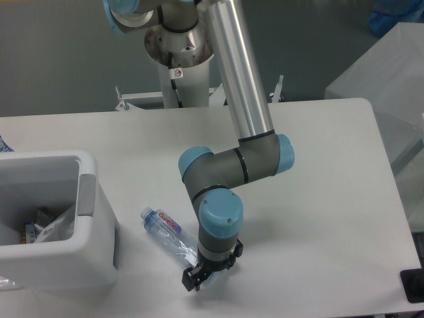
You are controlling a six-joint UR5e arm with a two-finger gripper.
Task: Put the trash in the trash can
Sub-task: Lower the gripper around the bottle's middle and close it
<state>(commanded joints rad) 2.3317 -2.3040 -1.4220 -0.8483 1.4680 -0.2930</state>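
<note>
Camera view, fixed, looking down on the white table (318,199). Water bottle (167,233) lies on its side beside the trash can (86,218), blue cap towards the bin, base running under the gripper (197,279). Gripper is down at the bottle's base end; the fingers are apart, not yet pinching the plastic.

Wrinkly wad (56,226) already sits inside the trash can, low against the near-right wall, next to some darker scrap.

Handling, judged: the bottle looks empty or nearly so (clear through the body), so light, thin-walled, likely to buckle under a hard squeeze and slip on its smooth round side. Better hold is across the body near the label, jaws square to the long axis; a grip at the very base may let it swing or pop free.
</note>
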